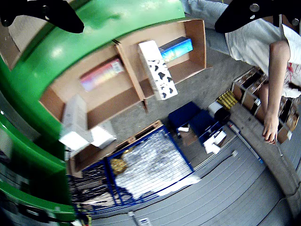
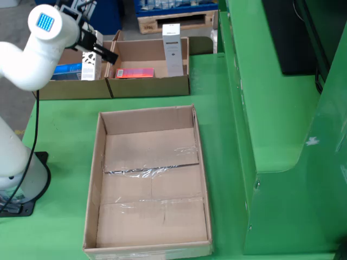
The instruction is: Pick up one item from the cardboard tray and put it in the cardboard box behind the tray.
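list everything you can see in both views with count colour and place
large cardboard box: 1, brown, front of the green table in the fixed view, nothing visible inside
divided cardboard tray: 1, brown, behind the large box
cow-pattern carton: 1, white with black patches, upright by the tray divider
blue box: 1, blue, lying in the same compartment as the carton
red packet: 1, red, lying flat in the other compartment
tall white box: 1, white, upright in that compartment's corner
green table: 1, green, under both cardboard pieces
person: 1, light shirt, right edge of the gripper view
gripper: 1, black, above the tray, jaws spread
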